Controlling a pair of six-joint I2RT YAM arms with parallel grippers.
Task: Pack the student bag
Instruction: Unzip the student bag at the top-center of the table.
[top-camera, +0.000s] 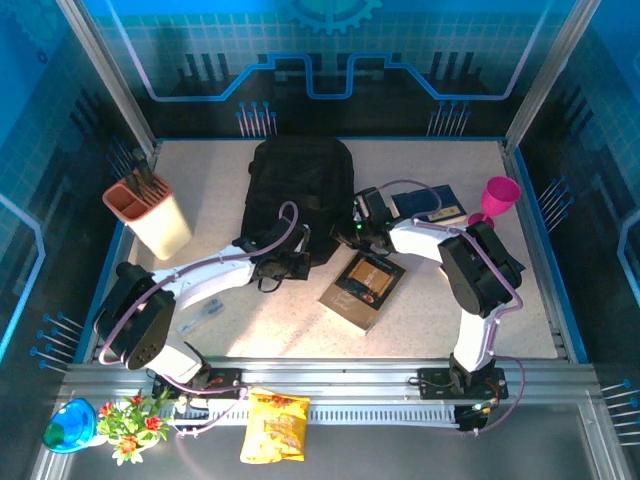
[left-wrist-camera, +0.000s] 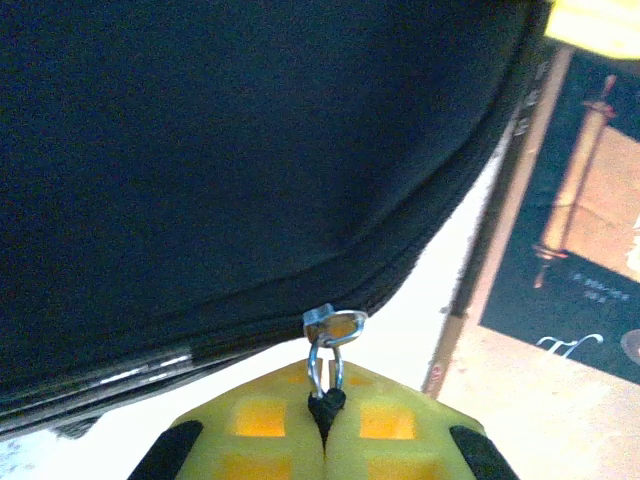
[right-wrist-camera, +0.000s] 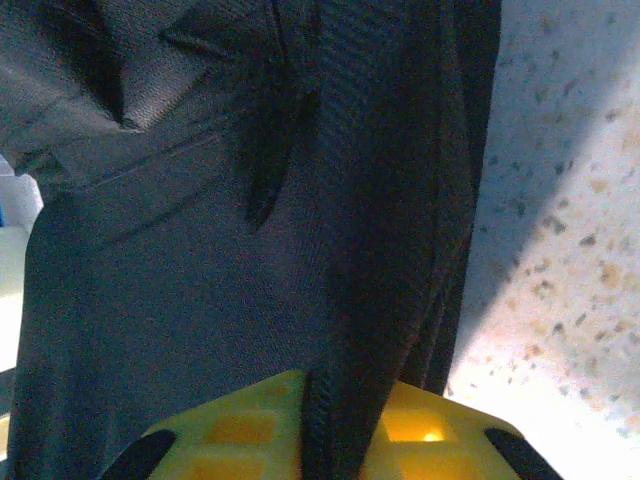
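The student bag (top-camera: 300, 190), a large black backpack, lies flat at the back middle of the table. My left gripper (top-camera: 288, 262) is at its near edge, shut on the bag's zipper pull (left-wrist-camera: 335, 345); the metal ring sticks out from between the yellow fingertips (left-wrist-camera: 260, 420) just below the zipper line of the bag (left-wrist-camera: 200, 150). My right gripper (top-camera: 356, 226) is at the bag's right side. Its yellow fingers (right-wrist-camera: 230, 430) are closed on a fold of the bag's black fabric (right-wrist-camera: 350, 300) beside the zipper.
A dark book (top-camera: 362, 290) lies right of the left gripper, and its cover (left-wrist-camera: 570, 220) is close by in the left wrist view. A blue notebook (top-camera: 430, 207) and a pink goblet (top-camera: 497, 197) stand at the right. A pen holder (top-camera: 150, 212) stands at the left and a clear plastic item lies near it. A chips bag (top-camera: 275, 425) lies on the front rail.
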